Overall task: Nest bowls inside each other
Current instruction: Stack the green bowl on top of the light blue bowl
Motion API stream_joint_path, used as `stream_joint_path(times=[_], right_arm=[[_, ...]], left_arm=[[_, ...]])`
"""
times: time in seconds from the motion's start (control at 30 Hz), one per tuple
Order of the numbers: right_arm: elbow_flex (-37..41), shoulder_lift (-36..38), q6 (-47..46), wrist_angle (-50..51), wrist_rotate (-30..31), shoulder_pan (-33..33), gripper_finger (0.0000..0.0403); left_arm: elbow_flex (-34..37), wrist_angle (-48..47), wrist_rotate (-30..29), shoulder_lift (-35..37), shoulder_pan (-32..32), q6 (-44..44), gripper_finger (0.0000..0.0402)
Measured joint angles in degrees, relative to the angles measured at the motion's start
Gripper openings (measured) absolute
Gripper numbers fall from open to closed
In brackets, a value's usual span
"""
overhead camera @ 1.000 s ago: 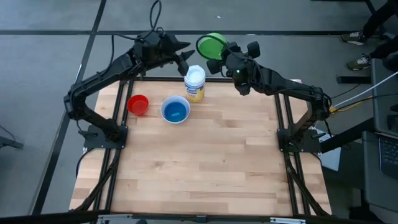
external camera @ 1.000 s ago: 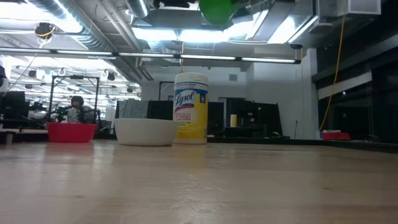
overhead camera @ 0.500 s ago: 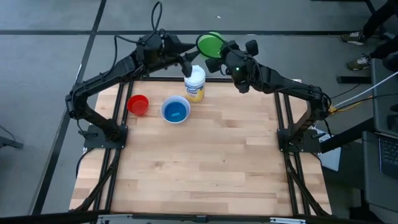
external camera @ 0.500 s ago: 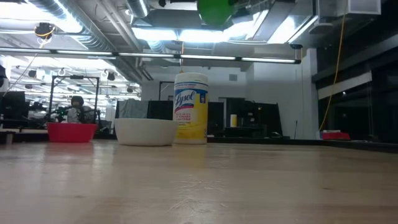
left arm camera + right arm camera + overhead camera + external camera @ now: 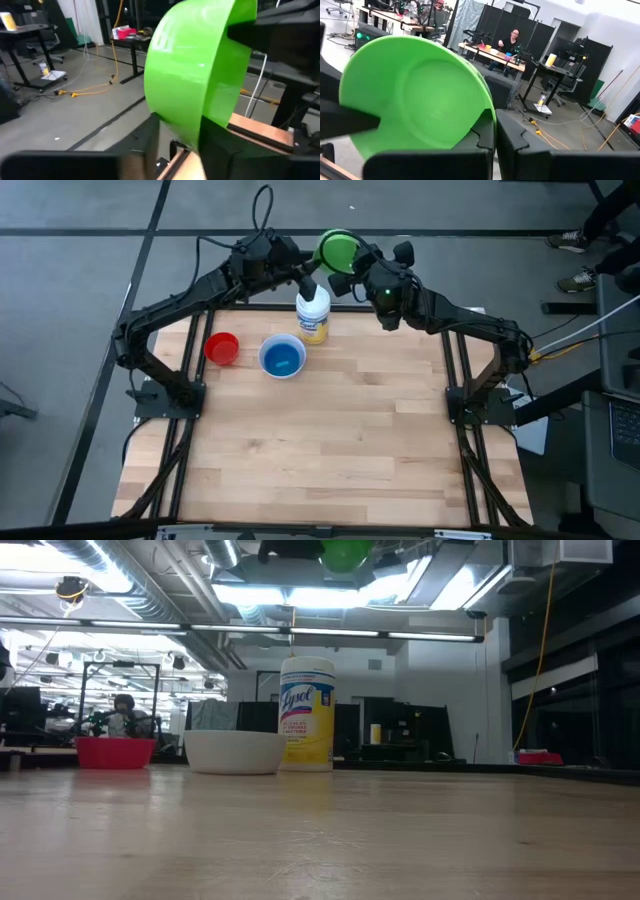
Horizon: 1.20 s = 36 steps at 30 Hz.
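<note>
Right gripper (image 5: 345, 262): we see it clamped on the green bowl's (image 5: 337, 250) rim, aloft past the table's far edge.
Left gripper (image 5: 312, 268): just beside it, fingers straddling the same bowl's opposite rim; we cannot tell whether they grip.
Other bowls: red bowl (image 5: 221, 348) and white bowl (image 5: 282, 357), teal-blue inside, sit on the table below the grippers, near the yellow jar (image 5: 313, 315).

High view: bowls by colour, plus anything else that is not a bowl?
Green round plastic bowl, held up in the air: 1
Red round plastic bowl: 1
White round plastic bowl: 1
Blue round plastic bowl, nested in the white one: 1 visible
Yellow jar with white lid: 1
Total: 5 (4 bowls)
</note>
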<state>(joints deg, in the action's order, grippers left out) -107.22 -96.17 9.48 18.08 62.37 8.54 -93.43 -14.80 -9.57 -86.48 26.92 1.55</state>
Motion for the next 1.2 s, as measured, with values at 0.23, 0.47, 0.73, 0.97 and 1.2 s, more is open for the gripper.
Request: stream_joint_path(times=[0.23, 0.47, 0.73, 0.97, 1.2], right_arm=[[0.0, 0.1, -0.3, -0.1, -0.1, -0.2, 0.0006], [0.0, 3.0, -4.9, 6.4, -12.5, 0.1, 0.0104], [0.2, 9.2, -13.8, 14.9, -30.6, 2.6, 0.0206], [-0.1, 14.9, -18.1, 15.4, -44.7, 0.0, 0.0232], [-0.1, 20.4, -18.5, 16.7, -46.3, -4.1, 0.0217]], left_arm=[[0.0, 1.4, -3.4, 0.1, 0.2, -0.3, 0.0012], [-1.4, -0.4, -2.2, 0.4, 0.4, -2.6, 0.0002], [-4.0, -8.4, -0.6, 0.6, 1.7, -6.7, 0.0001], [-3.8, -17.4, 1.4, 0.7, 5.7, -10.6, 0.0001], [-3.8, -38.8, 11.9, 0.7, 7.5, -13.4, 0.0001]])
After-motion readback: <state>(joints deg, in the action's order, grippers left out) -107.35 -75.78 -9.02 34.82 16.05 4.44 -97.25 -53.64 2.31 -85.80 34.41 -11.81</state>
